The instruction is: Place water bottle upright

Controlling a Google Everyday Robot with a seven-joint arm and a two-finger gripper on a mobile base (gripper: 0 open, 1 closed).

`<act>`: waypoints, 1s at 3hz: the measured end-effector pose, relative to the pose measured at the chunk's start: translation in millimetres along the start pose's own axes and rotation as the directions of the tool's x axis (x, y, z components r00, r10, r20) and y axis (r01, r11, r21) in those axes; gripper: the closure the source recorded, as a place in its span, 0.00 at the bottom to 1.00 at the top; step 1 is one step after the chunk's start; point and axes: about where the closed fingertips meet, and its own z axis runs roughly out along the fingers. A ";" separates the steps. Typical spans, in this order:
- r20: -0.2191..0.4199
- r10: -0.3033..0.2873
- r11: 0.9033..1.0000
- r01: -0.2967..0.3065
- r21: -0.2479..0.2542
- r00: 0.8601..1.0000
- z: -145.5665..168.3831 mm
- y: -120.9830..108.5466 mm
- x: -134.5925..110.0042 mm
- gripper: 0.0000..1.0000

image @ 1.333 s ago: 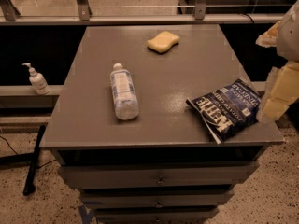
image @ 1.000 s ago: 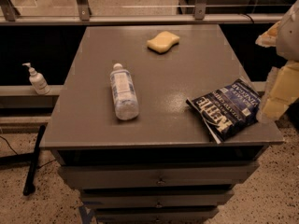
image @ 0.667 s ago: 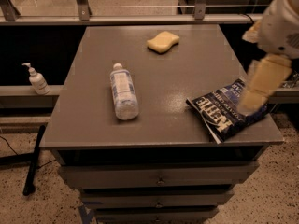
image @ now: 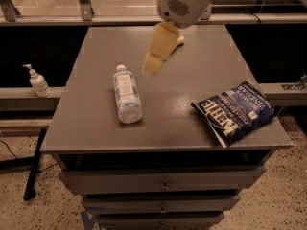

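The water bottle lies on its side on the grey table top, left of centre, white cap pointing to the far side, pale label facing up. My gripper hangs over the table's middle, above and to the right of the bottle's cap end, apart from it. The arm's white wrist is at the top of the view. The gripper holds nothing that I can see.
A dark blue chip bag lies at the table's right front corner. A yellow sponge sits at the far side, mostly behind the arm. A small white pump bottle stands on a ledge to the left. Drawers are under the table.
The arm has swung from the right edge, over the chip bag, to above the table's middle near the bottle. The bottle, bag and sponge have not moved.
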 end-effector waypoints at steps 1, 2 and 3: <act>0.016 0.101 0.995 -0.101 -0.028 0.995 37.8 -1.5 -46.6 0.00; -0.029 0.239 0.970 -0.240 -0.040 0.971 82.5 -2.2 -62.2 0.00; -0.083 0.395 0.917 -0.398 -0.024 0.915 113.1 -1.4 -57.8 0.00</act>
